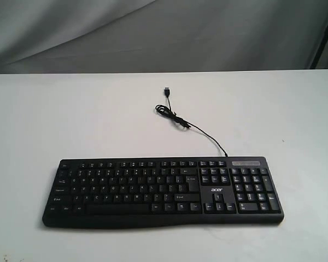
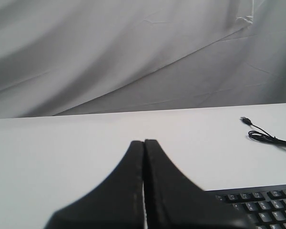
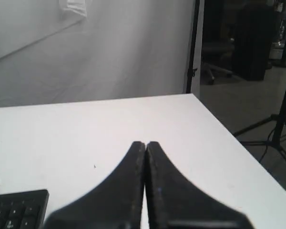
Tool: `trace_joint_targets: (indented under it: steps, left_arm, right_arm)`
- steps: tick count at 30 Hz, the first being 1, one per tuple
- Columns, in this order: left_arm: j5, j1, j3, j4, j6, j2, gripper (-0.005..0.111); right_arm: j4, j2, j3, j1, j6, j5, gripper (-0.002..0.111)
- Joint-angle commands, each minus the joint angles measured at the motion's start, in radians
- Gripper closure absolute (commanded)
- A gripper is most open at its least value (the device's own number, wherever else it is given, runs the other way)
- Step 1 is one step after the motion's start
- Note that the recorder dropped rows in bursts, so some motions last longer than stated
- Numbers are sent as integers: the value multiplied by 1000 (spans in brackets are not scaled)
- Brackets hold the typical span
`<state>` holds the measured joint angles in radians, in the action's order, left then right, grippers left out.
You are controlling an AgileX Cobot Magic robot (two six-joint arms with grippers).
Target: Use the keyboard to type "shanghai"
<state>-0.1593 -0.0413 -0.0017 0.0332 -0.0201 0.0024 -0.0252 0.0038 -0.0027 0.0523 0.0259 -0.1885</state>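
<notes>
The wide black keyboard (image 1: pixel 163 191) with white legends and an acer logo lies flat near the front of the white table. Its thin black USB cable (image 1: pixel 177 121) coils behind it, plug lying loose. No arm shows in the exterior view. In the left wrist view my left gripper (image 2: pixel 144 141) is shut with nothing in it, above bare table, with a corner of the keyboard (image 2: pixel 262 207) and the cable (image 2: pixel 264 137) off to one side. My right gripper (image 3: pixel 145 143) is shut and empty too, with one end of the keyboard (image 3: pixel 16 210) beside it.
The white table (image 1: pixel 60 120) ends at a grey cloth backdrop (image 1: pixel 153 33). In the right wrist view the table's side edge (image 3: pixel 229 133) drops off to a floor with a black stand (image 3: pixel 276 129).
</notes>
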Motion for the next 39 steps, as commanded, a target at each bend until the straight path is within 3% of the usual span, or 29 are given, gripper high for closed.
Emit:
trace_joint_targets:
  steps: [1,39]
  left_arm:
    - [6,6,2,0,-3,-2,107]
    - [6,6,2,0,-3,-2,107]
  right_arm:
    - [-12,-4,3,7,-21,-137,108]
    - [-12,-4,3,7,-19,-151,108]
